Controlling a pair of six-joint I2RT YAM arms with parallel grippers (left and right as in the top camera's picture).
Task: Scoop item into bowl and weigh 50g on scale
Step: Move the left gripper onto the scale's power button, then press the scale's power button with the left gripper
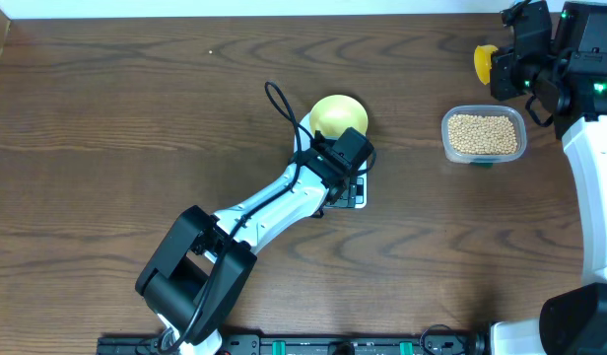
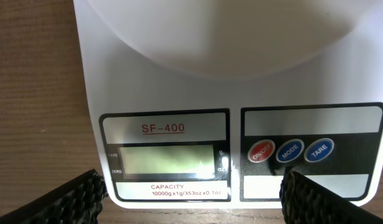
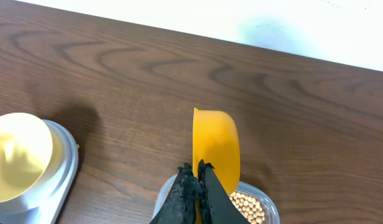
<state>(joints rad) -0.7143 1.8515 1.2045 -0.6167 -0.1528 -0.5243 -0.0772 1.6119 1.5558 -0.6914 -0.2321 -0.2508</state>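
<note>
The pale yellow bowl sits on the white scale, which my left arm largely covers from above. In the left wrist view the scale fills the frame, showing its display and a red and two blue buttons. My left gripper is open, its fingers just above the scale's front edge. My right gripper is shut on the handle of a bright yellow scoop, held above a clear tub of beige beans. The scoop shows at the far right; the beans show below it.
The bowl and the scale's edge appear at the left of the right wrist view. The table's far edge meets a white wall. The right arm's white body stands along the right side.
</note>
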